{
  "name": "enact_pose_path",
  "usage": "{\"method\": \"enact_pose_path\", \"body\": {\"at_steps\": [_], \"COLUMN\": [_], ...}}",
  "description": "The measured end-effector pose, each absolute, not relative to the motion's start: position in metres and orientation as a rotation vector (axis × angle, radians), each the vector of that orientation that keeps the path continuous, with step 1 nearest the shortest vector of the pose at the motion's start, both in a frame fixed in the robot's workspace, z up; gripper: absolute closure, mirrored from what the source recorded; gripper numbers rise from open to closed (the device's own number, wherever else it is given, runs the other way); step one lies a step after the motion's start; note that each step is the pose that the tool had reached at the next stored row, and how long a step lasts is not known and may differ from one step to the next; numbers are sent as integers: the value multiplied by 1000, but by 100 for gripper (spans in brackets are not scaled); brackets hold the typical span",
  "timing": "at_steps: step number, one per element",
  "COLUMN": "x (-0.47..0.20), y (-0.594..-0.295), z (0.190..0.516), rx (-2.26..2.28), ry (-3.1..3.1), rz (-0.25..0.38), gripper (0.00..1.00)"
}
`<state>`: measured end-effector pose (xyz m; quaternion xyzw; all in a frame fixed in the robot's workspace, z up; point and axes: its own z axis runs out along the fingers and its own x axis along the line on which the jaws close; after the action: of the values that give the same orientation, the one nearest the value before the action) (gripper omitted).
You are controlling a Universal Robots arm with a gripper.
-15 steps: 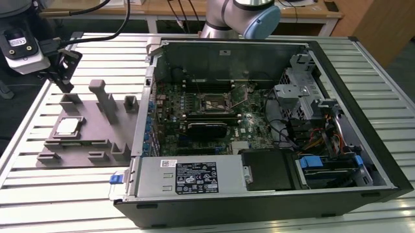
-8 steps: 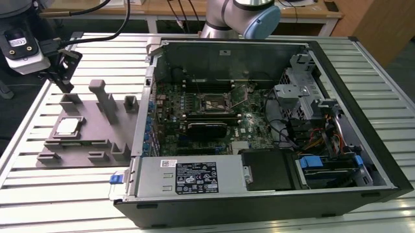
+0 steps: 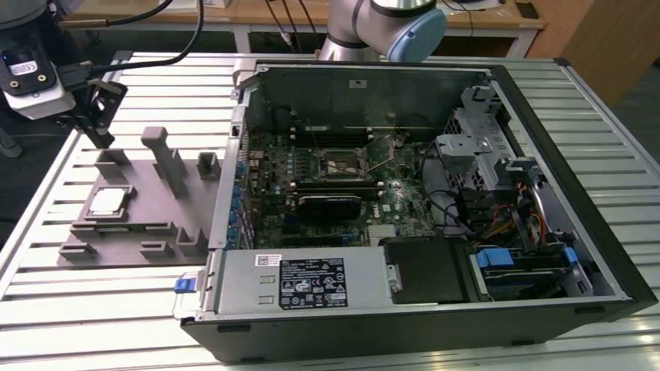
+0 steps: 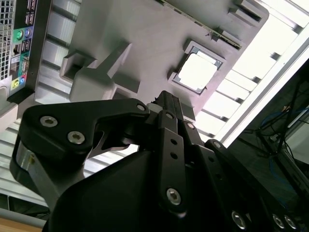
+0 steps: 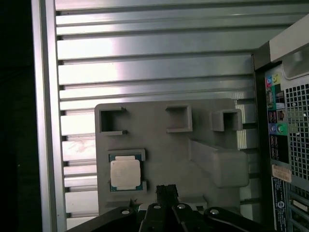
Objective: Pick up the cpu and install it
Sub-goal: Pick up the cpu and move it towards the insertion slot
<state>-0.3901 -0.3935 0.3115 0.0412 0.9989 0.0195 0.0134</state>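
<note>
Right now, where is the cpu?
The cpu lies flat in a square pocket of the grey tray, on the exterior view's left, on the slatted table beside the open computer case.

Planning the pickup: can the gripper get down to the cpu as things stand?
Probably yes. The cpu lies uncovered in its pocket of the grey tray, and the gripper hangs above the tray, beside the chip. The tray's upright posts stand clear of the pocket.
</note>
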Motion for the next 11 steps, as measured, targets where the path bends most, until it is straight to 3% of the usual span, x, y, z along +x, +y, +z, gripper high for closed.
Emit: {"method": "enact_pose_path", "body": {"at_steps": [11], "x": [-401], "y": [-394], "z": [306], "rx": [136], "ry": [3111], "rz": [60], "gripper": [89]}}
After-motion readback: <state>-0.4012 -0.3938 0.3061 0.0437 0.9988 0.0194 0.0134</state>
